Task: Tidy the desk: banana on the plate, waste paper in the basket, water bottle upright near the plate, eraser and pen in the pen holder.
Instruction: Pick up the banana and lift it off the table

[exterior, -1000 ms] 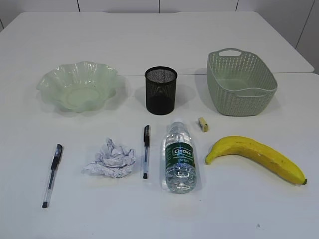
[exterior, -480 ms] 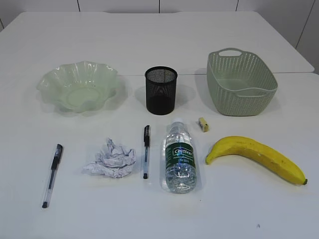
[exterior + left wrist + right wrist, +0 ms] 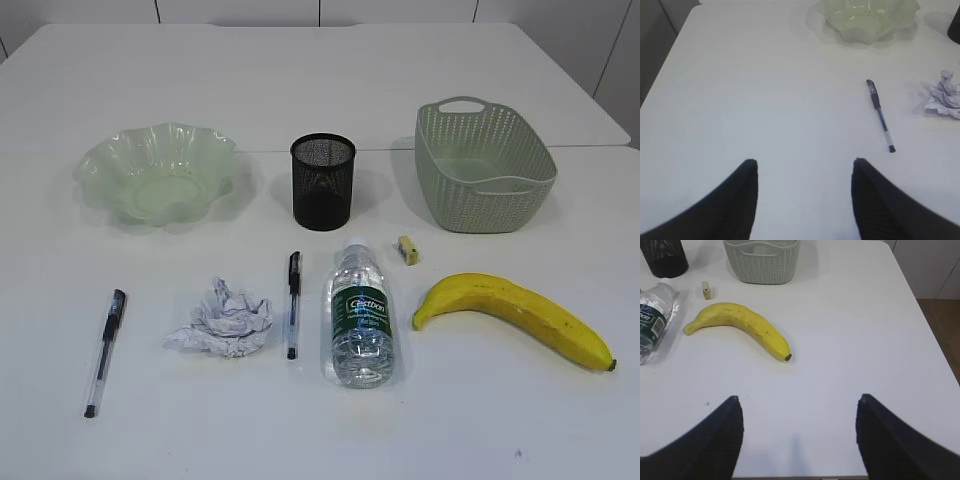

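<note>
The exterior camera looks down at a slant across the white tabletop [image 3: 520, 420] from its near edge. Each wrist camera sits low behind its own dark fingertips, facing forward: the left shares the ruffled pale green dish [image 3: 867, 20], the right the curved yellow banana [image 3: 740, 325].

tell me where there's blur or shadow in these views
Exterior view: sharp, even light, soft shadows beside the pen holder and basket. Left wrist view: the end effector fingers are dark and blurred at the edges. Right wrist view: the banana is crisp with a faint shadow.
</note>
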